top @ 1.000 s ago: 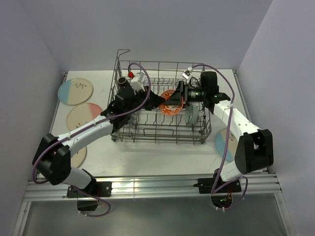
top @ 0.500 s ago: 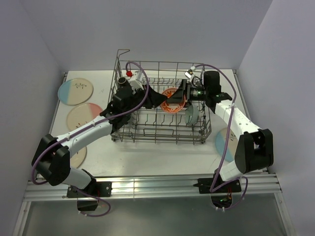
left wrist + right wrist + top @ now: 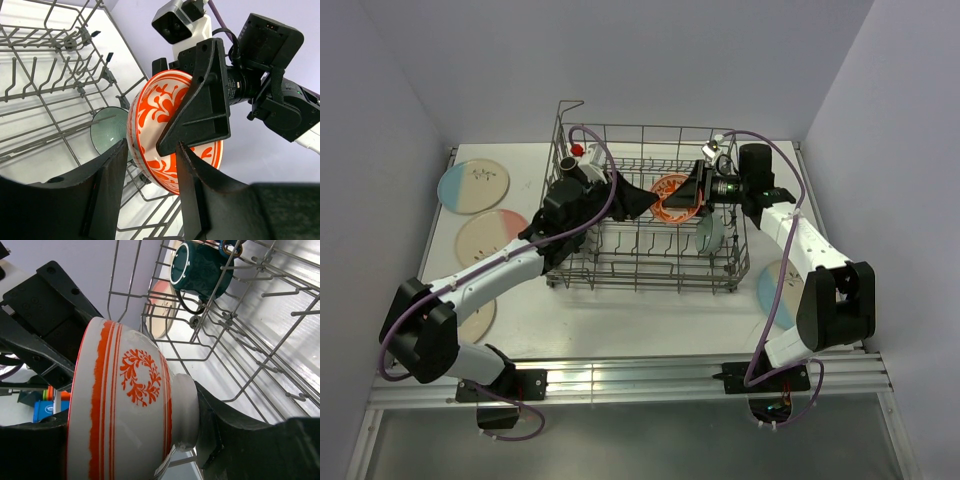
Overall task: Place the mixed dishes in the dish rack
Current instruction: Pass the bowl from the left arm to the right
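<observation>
An orange-red patterned bowl [image 3: 675, 195] hangs on its side above the grey wire dish rack [image 3: 650, 272]. My right gripper [image 3: 694, 190] is shut on it. One finger lies inside the bowl [image 3: 160, 105] and the other presses its foot [image 3: 212, 410]. My left gripper [image 3: 151, 150] stands open, its fingers either side of the bowl's lower rim without pressing it. A pale green bowl [image 3: 710, 230] leans in the rack's right end. A teal mug [image 3: 197, 267] hangs on the tines.
Three two-tone plates lie left of the rack: blue-cream [image 3: 473, 187], pink-cream [image 3: 490, 235] and one partly under my left arm [image 3: 480, 315]. Another blue-cream plate [image 3: 775, 285] lies right of the rack. A small mug [image 3: 567, 163] sits in the rack's back left corner.
My left jaws have opened off the orange-red bowl. The right jaws have closed in on it, and the bowl has shifted a little toward the back of the rack.
</observation>
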